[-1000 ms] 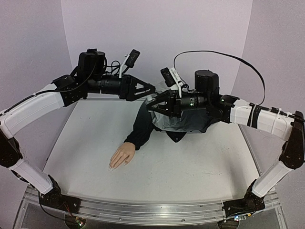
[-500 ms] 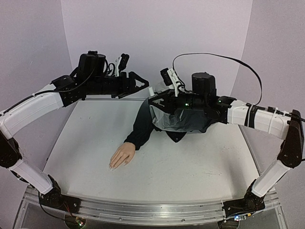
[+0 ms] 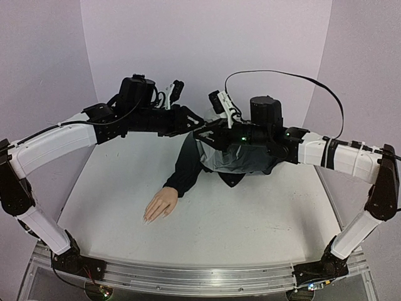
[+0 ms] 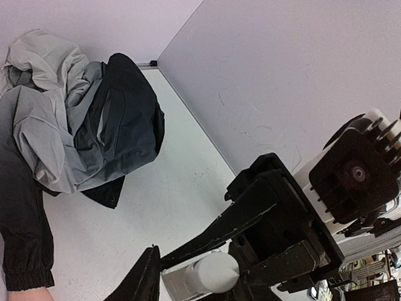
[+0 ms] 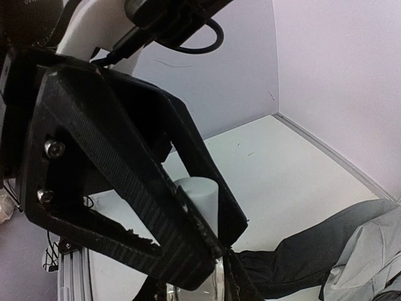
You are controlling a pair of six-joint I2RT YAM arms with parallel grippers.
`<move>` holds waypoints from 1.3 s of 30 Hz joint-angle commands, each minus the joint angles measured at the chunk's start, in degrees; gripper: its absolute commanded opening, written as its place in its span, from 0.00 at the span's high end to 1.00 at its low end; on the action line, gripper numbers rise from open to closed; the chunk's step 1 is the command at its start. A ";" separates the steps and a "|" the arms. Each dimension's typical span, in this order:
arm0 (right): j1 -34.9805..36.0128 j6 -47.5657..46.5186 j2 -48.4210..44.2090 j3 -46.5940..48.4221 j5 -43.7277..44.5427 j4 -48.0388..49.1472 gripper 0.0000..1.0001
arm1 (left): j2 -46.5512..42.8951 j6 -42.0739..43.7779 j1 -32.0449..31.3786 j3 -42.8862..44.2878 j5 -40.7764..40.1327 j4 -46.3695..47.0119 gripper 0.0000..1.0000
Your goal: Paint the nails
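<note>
The flesh-coloured mannequin hand [image 3: 160, 205] lies palm down on the white table, its dark sleeve [image 3: 186, 164] running back to the right. The nails [image 3: 147, 219] at its fingertips are too small to make out. High above the sleeve the two grippers meet. My right gripper [image 3: 203, 133] is shut on the clear glass body [image 5: 220, 283] of a small bottle. Its white cap [image 5: 198, 197] [image 4: 213, 273] points at my left gripper [image 3: 195, 121], whose black fingers [image 5: 156, 207] stand on either side of the cap. Whether they press on it does not show.
A crumpled grey and black jacket [image 3: 244, 162] [image 4: 75, 119] lies at the back of the table under the right arm. Lilac walls close in the back and both sides. A metal rail [image 3: 200, 277] runs along the near edge.
My left arm has swung right and its fingers have narrowed around the bottle's cap. The right gripper has stayed about where it was with the bottle. The mannequin hand has not moved.
</note>
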 commanded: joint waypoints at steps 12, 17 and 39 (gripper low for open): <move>-0.96 -0.04 -4.13 1.12 -18.83 5.08 1.00 | 0.69 10.59 -0.27 3.03 19.63 5.63 0.99; -0.40 4.78 -3.34 5.24 -57.87 8.65 1.00 | -0.20 20.23 -1.93 3.22 53.15 9.14 1.00; -0.13 -6.16 -8.34 -1.78 -11.40 1.29 1.00 | -12.66 14.48 -0.44 -5.38 13.44 8.19 0.14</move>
